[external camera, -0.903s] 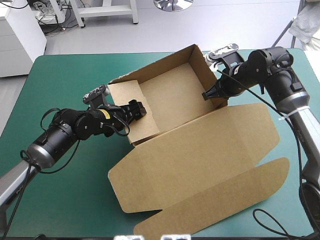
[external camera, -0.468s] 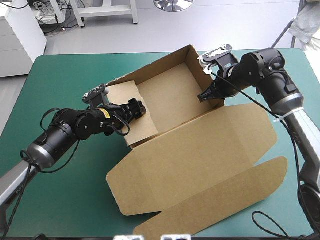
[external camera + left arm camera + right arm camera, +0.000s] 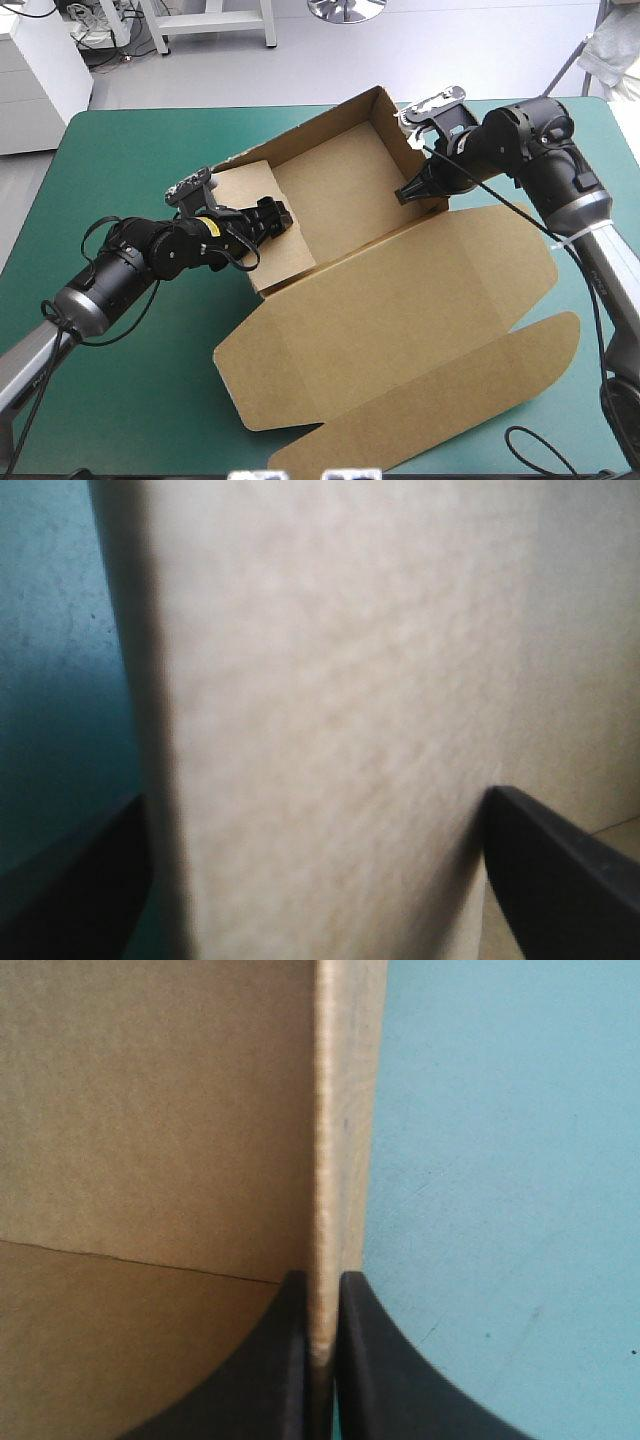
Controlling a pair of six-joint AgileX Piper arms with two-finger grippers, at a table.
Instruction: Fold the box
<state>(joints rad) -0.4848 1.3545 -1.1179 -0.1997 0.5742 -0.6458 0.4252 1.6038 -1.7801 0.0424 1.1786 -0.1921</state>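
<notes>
I have the brown box [image 3: 340, 195] mid-worktop [image 3: 130, 150] as an open tray, its lid [image 3: 400, 310] lying flat on the near side. My right claw [image 3: 407, 191] is pinched on the right end wall [image 3: 398, 135]. My left claw [image 3: 273, 218] stands wide astride the left end flap [image 3: 245, 190], which leans inward. I judge this to be the wall-tucking step. Next, that flap needs pressing home without skewing the tray.

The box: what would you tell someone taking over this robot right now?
Left gripper: open, astride the left end flap.
Right gripper: shut on the right end wall.
The box stands as an open tray on the teal-green table, walls raised, lid flat toward the near edge.
Left to do: probably tucking the left end flap down.
</notes>
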